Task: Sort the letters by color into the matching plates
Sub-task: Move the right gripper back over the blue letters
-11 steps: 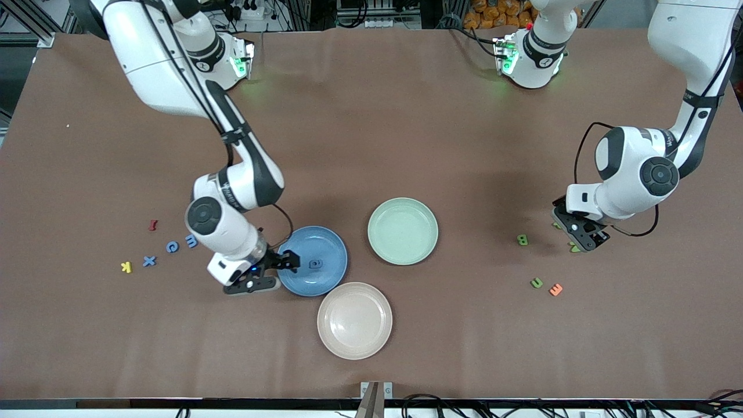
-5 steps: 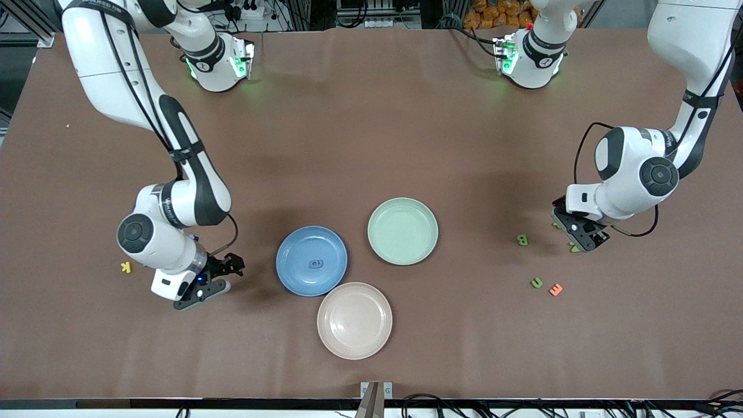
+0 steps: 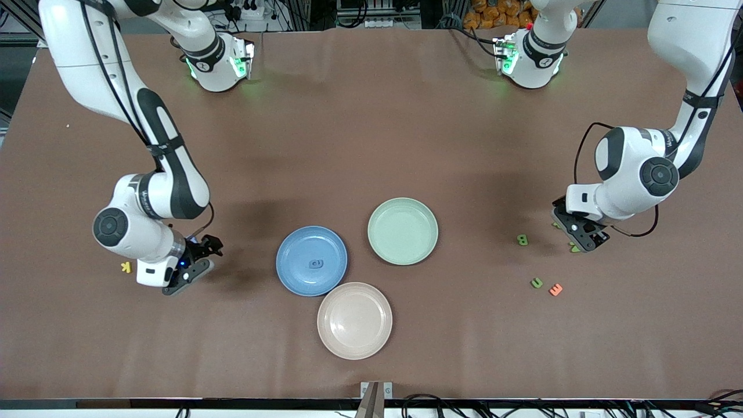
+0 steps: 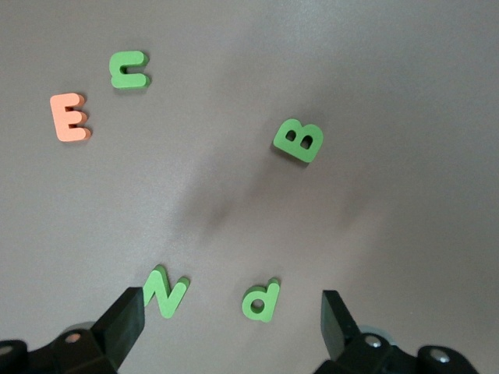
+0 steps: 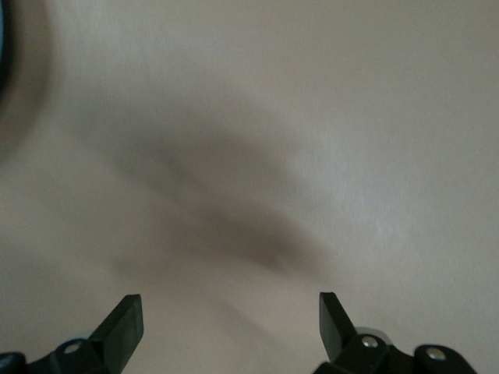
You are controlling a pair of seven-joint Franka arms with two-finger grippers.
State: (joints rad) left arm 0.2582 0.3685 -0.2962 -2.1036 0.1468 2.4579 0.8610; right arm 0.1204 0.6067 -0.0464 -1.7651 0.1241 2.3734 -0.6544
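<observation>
1. Front view, nearest first: cream plate (image 3: 354, 320), bare. Not a target, so I skip it.
2. Green U (image 3: 536, 283) and orange E (image 3: 556, 289) sit toward the left arm's end. Yellow K (image 3: 125, 267) sits at the right arm's end, beside the right gripper (image 3: 194, 262), whose fingers are spread wide and empty over bare table.
3. Blue plate (image 3: 312, 260) holds one blue letter (image 3: 315, 264). I can't see the other blue letters; I judge the right arm hides them.
4. Left gripper (image 3: 582, 235): fingers wide, empty, high over green N (image 4: 165, 292) and green d (image 4: 262, 300). Green B (image 3: 522, 239) is near.
5. Green plate (image 3: 402, 230) is empty.
6. My plan: centre the fingers on one letter and pinch across its flat sides.
7. Letters are chunky, matte, foam-like, so likely squashy. Plates are smooth, shallow, round.
</observation>
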